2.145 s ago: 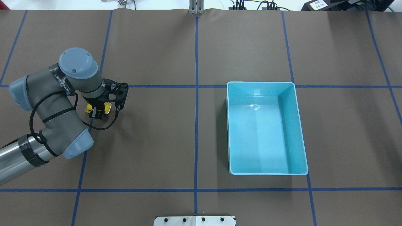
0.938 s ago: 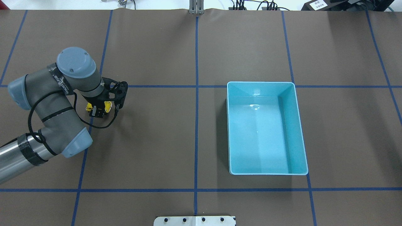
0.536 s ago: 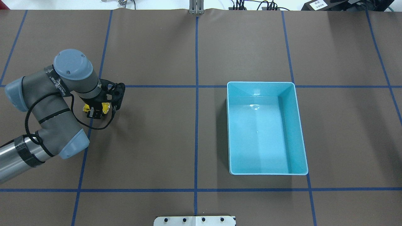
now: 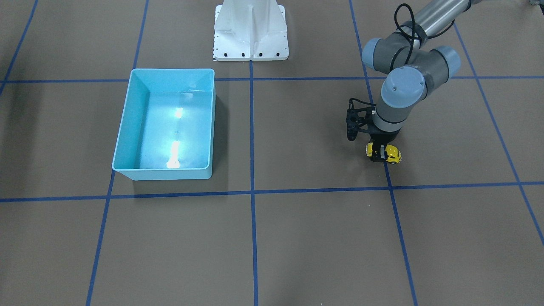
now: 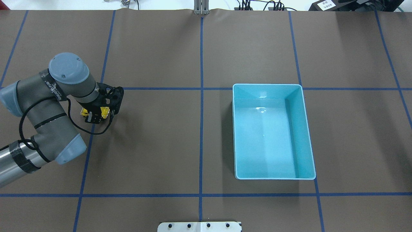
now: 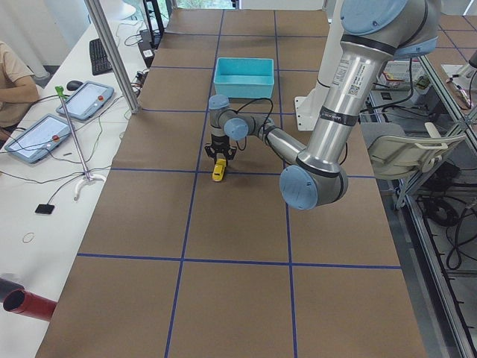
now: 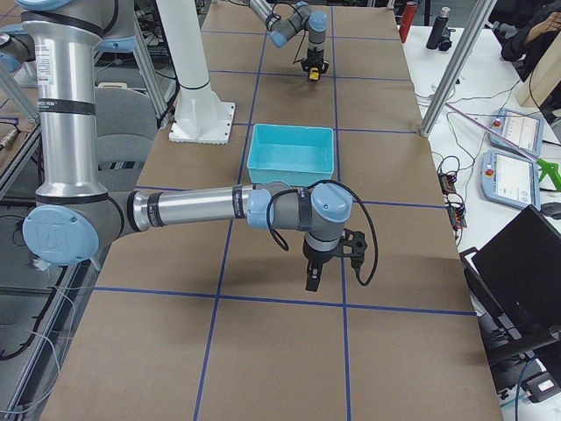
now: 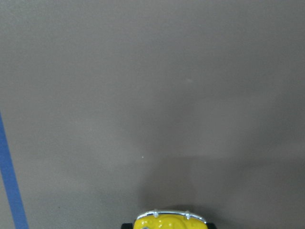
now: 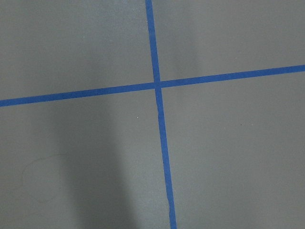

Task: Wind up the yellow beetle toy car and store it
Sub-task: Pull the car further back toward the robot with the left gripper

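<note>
The yellow beetle toy car (image 4: pixel 394 156) sits on the brown table, left of centre in the overhead view, where its yellow body (image 5: pixel 104 111) shows on both sides of the fingers. My left gripper (image 4: pixel 382 155) points straight down and is shut on the car across its middle. The left wrist view shows only the car's end (image 8: pixel 169 223) at the bottom edge. The far side views show the same car (image 6: pixel 217 173). My right gripper (image 7: pixel 313 279) hangs above bare table near the robot's right end, and I cannot tell whether it is open or shut.
A light blue bin (image 5: pixel 267 85) stands on the right half of the table, with nothing in it. The white robot base (image 4: pixel 250 29) is at the table's near edge. Blue tape lines (image 9: pixel 159 86) cross the mat. A person (image 6: pixel 11 74) sits at a side desk.
My left arm has slid leftward across the table with the car held in its fingers, a short way over the last two seconds. The bin has not moved.
</note>
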Robot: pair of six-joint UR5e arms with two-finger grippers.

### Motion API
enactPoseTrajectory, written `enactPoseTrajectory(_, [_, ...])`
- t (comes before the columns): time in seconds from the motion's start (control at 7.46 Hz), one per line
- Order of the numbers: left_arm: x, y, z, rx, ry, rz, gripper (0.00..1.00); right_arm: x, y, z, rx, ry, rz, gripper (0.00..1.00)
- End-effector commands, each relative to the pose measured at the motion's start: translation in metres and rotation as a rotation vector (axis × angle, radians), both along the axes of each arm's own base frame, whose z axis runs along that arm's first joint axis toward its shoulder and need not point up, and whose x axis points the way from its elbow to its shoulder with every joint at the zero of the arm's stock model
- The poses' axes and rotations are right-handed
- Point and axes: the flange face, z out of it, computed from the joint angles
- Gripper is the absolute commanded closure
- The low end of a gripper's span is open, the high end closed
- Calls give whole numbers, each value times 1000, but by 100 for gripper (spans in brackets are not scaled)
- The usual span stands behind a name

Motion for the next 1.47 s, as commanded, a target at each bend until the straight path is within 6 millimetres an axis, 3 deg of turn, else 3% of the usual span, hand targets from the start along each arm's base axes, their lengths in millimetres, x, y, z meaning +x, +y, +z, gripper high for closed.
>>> enactPoseTrajectory(0.0, [-6,1,9,2,7,-3,100,0,-1,-1,1,0,1,0])
enactPoseTrajectory(0.8, [-27,-1,31,-2,24,9,100,0,0,0,1,0,0,0])
enactPoseTrajectory(1.34, [-31,-2,34,-3,21,4,100,-4,0,0,1,0,-8,0])
